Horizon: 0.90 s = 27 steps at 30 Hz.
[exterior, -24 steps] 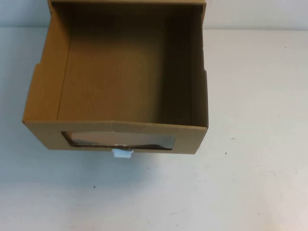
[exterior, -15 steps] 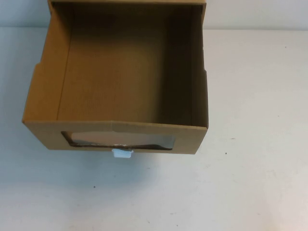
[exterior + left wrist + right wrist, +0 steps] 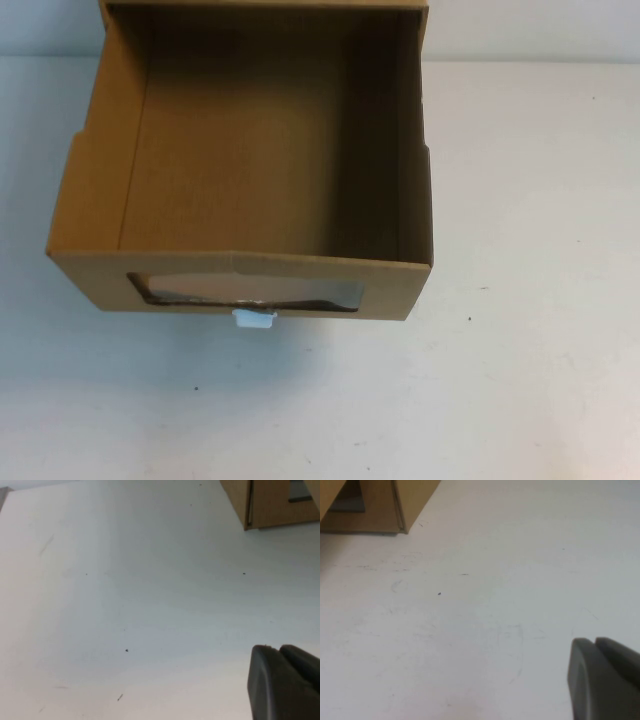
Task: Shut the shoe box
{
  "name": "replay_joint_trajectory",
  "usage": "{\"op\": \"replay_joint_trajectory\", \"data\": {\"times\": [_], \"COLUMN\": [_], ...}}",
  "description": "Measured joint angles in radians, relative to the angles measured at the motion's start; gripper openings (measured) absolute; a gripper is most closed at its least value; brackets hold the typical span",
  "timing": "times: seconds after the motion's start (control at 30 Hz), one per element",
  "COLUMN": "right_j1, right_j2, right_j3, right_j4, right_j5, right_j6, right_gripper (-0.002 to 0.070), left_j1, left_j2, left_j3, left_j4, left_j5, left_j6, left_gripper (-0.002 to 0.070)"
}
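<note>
The shoe box point(image 3: 240, 180) sits pulled open on the white worktop point(image 3: 530, 330), window and white tab point(image 3: 254, 319) facing the robot. The left gripper point(image 3: 285, 680) and right gripper point(image 3: 605, 675) hang above bare worktop, well apart from it.

Flat white bench point(image 3: 540, 300) is carrying one item: a brown cardboard drawer-style shoe box point(image 3: 240, 150) with a clear rectangular window and a small white oval tab point(image 3: 254, 319) below it. Drawer is sitting pulled out toward the robot, open top facing up, interior showing bare cardboard. Box is lying at the far middle of the bench, well apart from the near edge. Bench surface is showing a few small dark specks and faint scuff marks. Left wrist view is catching a box corner point(image 3: 272, 505); right wrist view is too point(image 3: 380, 505).
</note>
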Motion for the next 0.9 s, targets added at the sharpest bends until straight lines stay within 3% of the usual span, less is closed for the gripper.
{"op": "replay_joint_trajectory", "data": {"times": [0.43, 0.7, 0.9], "right_j1": [0.0, 0.0, 0.0], "right_j2": [0.0, 0.0, 0.0], "right_j3": [0.0, 0.0, 0.0], "right_j4": [0.0, 0.0, 0.0], "right_j5": [0.0, 0.0, 0.0], "right_j6": [0.0, 0.0, 0.0], "right_gripper": [-0.0013, -0.0013, -0.0013], "left_j1": [0.0, 0.0, 0.0], "left_j2": [0.0, 0.0, 0.0], "left_j3": [0.0, 0.0, 0.0], "left_j4": [-0.035, -0.487, -0.587], "left_j5": [-0.011, -0.222, -0.353], "left_j6": [0.0, -0.085, -0.091], "left_gripper": [-0.0005, -0.0005, -0.0005]}}
